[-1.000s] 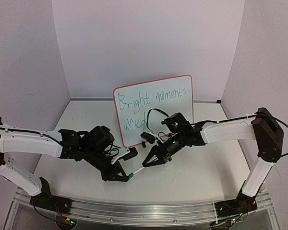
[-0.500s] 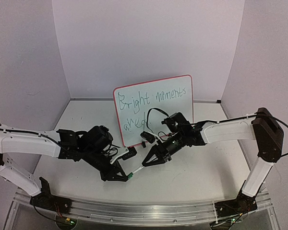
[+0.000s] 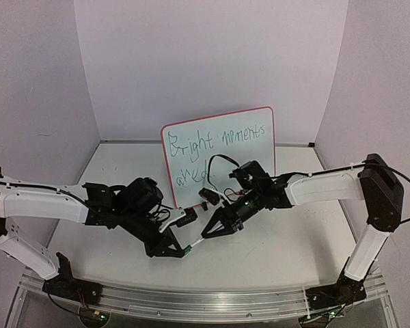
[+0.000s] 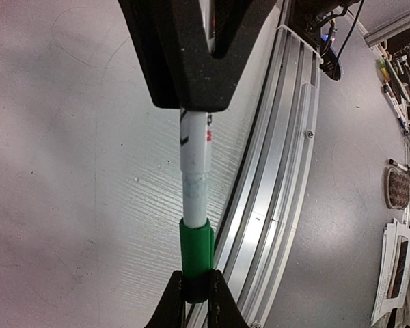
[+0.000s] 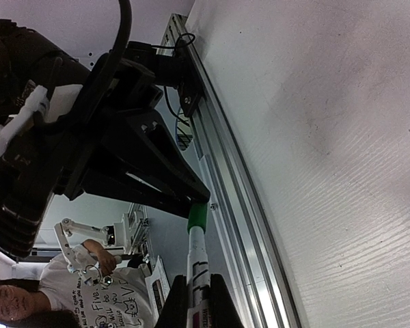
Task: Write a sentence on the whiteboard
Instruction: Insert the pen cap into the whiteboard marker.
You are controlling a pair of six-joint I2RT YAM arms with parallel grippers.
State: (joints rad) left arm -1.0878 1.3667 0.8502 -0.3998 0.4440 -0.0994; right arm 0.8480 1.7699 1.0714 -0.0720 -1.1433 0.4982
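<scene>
The whiteboard (image 3: 222,154) stands upright mid-frame in the top view, bearing green writing. Just below it the left gripper (image 3: 183,250) is clenched on the green cap (image 4: 195,256) of the marker (image 3: 195,243), while the right gripper (image 3: 206,234) grasps the white barrel (image 4: 194,147). The cap move wants both kept on one straight axis, with no sideways bend and grips firm.
</scene>
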